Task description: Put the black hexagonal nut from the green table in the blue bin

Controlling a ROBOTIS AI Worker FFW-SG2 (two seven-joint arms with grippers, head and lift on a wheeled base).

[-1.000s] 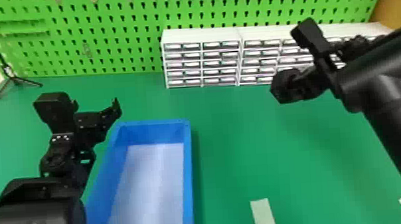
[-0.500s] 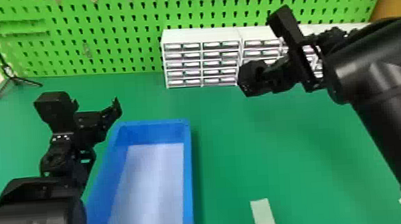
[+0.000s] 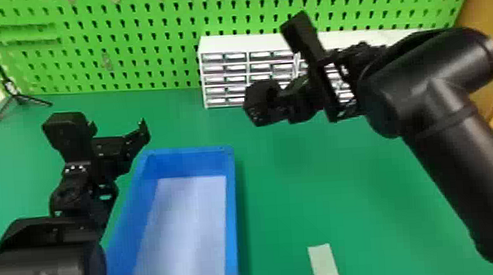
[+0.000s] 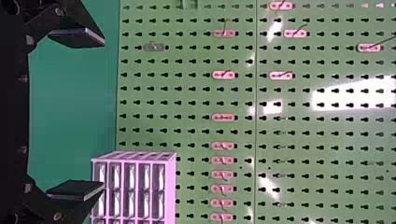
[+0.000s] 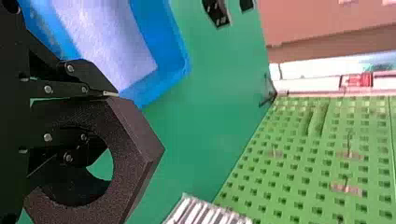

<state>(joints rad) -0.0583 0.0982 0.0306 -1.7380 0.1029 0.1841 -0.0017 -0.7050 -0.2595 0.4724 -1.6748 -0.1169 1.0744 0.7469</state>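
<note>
My right gripper (image 3: 292,101) hangs over the table, right of and beyond the blue bin (image 3: 232,213), shut on the black hexagonal nut (image 3: 260,102). In the right wrist view, the nut (image 5: 135,140) shows its large round hole, with my right gripper (image 5: 88,114) clamped on its wall; the bin (image 5: 180,60) lies farther off. On the left, my left gripper (image 3: 120,124) stands parked near the bin's far left corner. The left wrist view shows that gripper (image 4: 77,114) open, its two fingers wide apart with nothing between them.
A white drawer cabinet (image 3: 223,45) stands at the back of the green table (image 3: 343,190), before a green pegboard (image 3: 150,43). A small tripod (image 3: 18,98) is at the far left. A pale strip (image 3: 325,265) lies right of the bin near the front.
My right arm has swung left across the table with the nut, from the right side to nearer the bin. My left arm has stayed still.
</note>
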